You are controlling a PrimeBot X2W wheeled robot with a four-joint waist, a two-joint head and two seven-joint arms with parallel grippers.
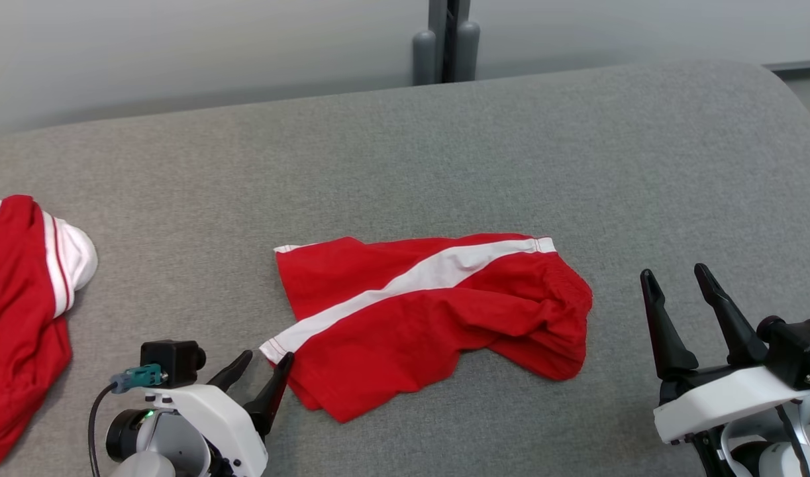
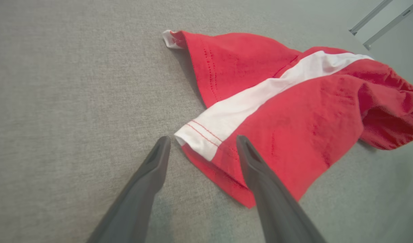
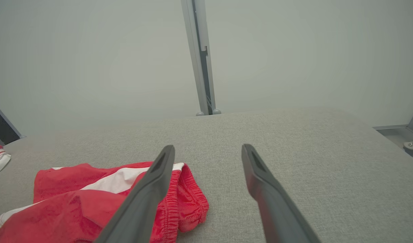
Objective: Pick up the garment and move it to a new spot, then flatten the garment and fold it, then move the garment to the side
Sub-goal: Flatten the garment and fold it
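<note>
Garment (image 1: 431, 311), red with a white stripe (image 1: 444, 271), lies rumpled near the middle of the grey worktop (image 1: 444, 152). The left fingers (image 1: 272, 391) are spread at its near left corner. The stripe's hem end (image 2: 199, 135) sits between their tips, one finger over red cloth and the other over bare worktop; contact cannot be told. The right fingers (image 1: 666, 331), also spread, hold nothing and stand well apart to its right. A second red garment (image 1: 14, 311) lies at the far left.

Left gripper (image 1: 269, 355) low, fingers (image 2: 149, 179) spread; right gripper (image 1: 673, 270) higher, also spread.
</note>
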